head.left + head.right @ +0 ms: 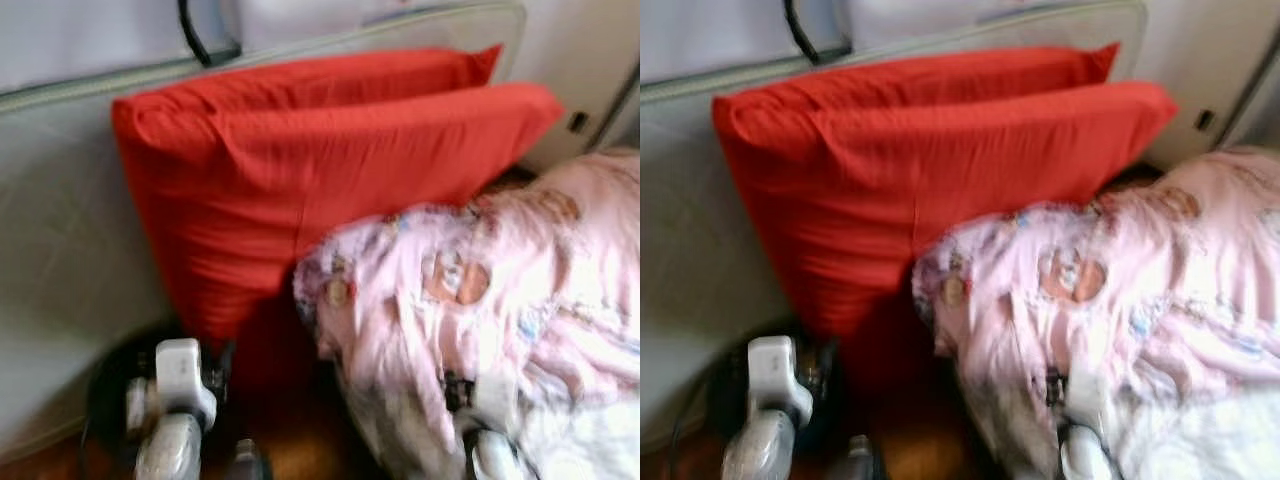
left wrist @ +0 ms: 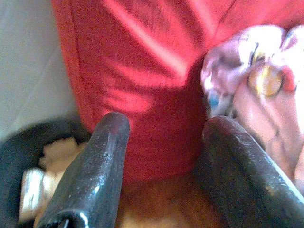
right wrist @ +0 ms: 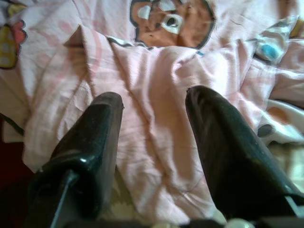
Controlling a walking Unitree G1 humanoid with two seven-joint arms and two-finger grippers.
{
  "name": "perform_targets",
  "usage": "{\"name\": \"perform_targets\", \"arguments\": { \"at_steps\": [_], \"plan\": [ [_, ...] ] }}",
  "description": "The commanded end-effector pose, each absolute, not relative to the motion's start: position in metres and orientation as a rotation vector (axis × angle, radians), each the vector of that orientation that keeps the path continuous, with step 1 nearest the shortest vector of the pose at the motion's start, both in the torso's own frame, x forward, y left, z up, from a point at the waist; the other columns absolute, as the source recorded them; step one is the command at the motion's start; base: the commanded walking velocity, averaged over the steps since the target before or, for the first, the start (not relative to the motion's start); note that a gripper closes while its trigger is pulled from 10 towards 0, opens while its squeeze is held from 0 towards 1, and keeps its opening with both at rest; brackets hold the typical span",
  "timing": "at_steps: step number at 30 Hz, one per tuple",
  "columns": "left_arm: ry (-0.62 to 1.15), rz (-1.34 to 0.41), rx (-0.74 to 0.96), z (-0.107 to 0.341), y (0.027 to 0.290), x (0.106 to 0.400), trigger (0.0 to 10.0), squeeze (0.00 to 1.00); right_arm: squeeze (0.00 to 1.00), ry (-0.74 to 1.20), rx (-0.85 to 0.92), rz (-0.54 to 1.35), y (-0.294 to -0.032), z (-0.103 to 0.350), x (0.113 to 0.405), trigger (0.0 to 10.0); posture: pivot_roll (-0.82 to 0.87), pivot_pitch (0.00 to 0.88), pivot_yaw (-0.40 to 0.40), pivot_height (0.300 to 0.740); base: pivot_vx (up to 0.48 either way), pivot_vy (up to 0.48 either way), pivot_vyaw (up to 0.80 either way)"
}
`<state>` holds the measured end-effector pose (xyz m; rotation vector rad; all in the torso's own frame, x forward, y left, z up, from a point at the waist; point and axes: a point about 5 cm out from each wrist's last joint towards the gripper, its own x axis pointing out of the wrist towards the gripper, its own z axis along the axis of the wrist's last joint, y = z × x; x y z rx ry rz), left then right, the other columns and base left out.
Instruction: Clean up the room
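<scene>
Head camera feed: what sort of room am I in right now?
Probably a bedroom or sleeping corner. A big red pillow leans on a pale upright mattress, and a pink cartoon-print blanket lies bunched on a bed, with the right pincer open over it.

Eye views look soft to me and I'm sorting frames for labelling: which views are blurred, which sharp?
Both eye views are blurred across the red pillow and pink blanket; the left wrist view is soft too; the right wrist view is sharpest, showing the blanket's bear print.
</scene>
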<state>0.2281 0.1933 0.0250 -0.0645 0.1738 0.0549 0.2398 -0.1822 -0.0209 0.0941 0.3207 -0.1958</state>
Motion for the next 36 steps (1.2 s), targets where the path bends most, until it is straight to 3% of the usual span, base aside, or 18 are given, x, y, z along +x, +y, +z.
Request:
{"name": "perform_targets", "arguments": {
  "at_steps": [1, 9, 36],
  "plan": [
    [0.169, 0.058, -0.067, 0.027, 0.196, 0.231, 10.0, 0.0, 0.0, 0.357, 0.109, -0.191, -0.178, -0.026, 0.238, 10.0, -0.02, 0.101, 0.017, 0.661, 0.0, 0.0, 0.0],
    [0.175, 0.056, -0.065, 0.025, 0.198, 0.231, 10.0, 0.0, 0.0, 0.39, 0.119, -0.182, -0.173, -0.028, 0.241, 10.0, -0.02, 0.114, 0.022, 0.632, 0.0, 0.0, 0.0],
    [0.197, 0.028, -0.053, 0.02, 0.201, 0.228, 10.0, 0.0, 0.0, 0.525, 0.196, -0.325, -0.18, -0.036, 0.247, 10.0, 0.01, 0.16, 0.042, 0.632, 0.0, 0.0, 0.0]
  ]
}}
